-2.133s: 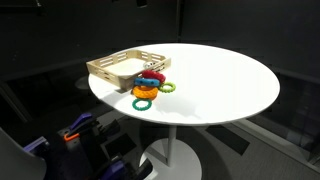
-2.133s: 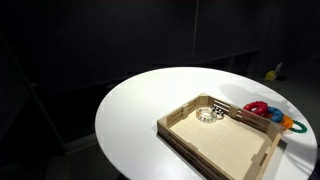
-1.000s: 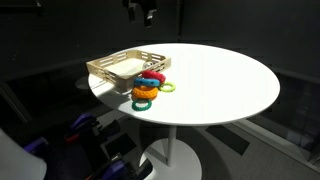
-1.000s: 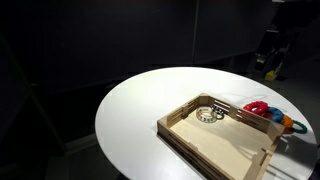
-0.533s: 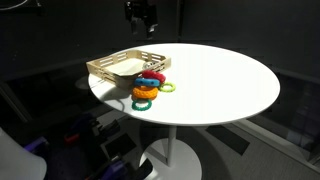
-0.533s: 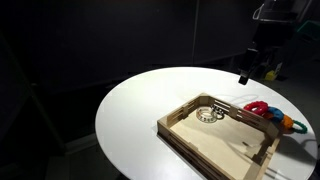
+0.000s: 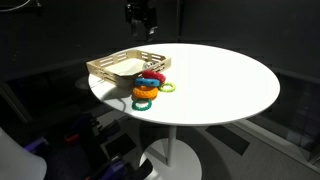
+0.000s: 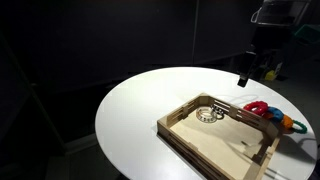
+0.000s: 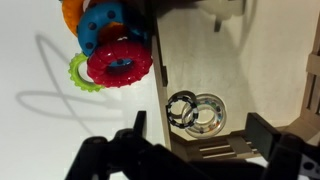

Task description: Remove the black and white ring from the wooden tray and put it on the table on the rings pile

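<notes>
The black and white ring (image 9: pixel 181 107) lies in a corner of the wooden tray (image 9: pixel 235 55), overlapping a clear ring (image 9: pixel 209 113). In an exterior view it shows as a small ring (image 8: pixel 209 113) in the tray (image 8: pixel 215 148). My gripper (image 9: pixel 200 150) is open and empty, high above that corner; it shows in both exterior views (image 7: pixel 142 30) (image 8: pixel 243 76). The rings pile (image 9: pixel 112 45) of orange, blue, red and green rings lies on the white table (image 9: pixel 40 110) just outside the tray wall, also seen in both exterior views (image 7: pixel 150 86) (image 8: pixel 270 112).
The tray (image 7: pixel 112 68) sits near the edge of the round table (image 7: pixel 220 85). The surroundings are dark. A small yellow object (image 8: pixel 271 73) shows beyond the table.
The arm came into view from above and moved down over the tray's far corner. Over the last half second it has barely moved. The rings have not moved.
</notes>
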You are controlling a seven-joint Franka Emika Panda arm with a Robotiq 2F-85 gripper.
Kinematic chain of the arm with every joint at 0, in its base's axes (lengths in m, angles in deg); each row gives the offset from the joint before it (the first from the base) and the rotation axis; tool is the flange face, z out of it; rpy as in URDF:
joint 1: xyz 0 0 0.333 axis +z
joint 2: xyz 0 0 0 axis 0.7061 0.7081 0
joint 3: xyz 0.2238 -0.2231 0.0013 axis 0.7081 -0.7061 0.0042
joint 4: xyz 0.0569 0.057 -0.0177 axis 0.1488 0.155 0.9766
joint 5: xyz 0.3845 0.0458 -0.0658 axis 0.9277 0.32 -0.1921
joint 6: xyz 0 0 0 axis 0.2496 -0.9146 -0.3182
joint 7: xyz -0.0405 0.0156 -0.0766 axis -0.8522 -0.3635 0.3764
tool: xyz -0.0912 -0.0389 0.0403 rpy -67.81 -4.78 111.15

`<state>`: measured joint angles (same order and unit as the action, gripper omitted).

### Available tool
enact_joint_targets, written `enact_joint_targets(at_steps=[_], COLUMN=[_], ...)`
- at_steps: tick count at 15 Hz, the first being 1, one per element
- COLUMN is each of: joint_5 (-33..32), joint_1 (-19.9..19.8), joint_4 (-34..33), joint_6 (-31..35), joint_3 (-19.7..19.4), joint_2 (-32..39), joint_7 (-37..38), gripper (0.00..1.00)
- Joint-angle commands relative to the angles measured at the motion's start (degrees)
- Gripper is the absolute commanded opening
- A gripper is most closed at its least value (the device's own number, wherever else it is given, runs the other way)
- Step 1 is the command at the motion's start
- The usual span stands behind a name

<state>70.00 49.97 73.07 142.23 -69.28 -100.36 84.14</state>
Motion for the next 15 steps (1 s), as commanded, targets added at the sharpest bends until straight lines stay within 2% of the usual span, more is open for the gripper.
enact_joint_targets(at_steps=[1,6,15], joint_5=[-0.1,0.5,0.1], joint_1=[0.7,2.2,3.1], joint_4=[-1.4,-1.4,-0.7], joint_6=[2.3,9.7,18.5], joint_3=[0.1,0.6,0.3], joint_2=[2.6,7.4,15.1], joint_7=[0.9,1.0,0.7], gripper=[1.0,1.0,1.0])
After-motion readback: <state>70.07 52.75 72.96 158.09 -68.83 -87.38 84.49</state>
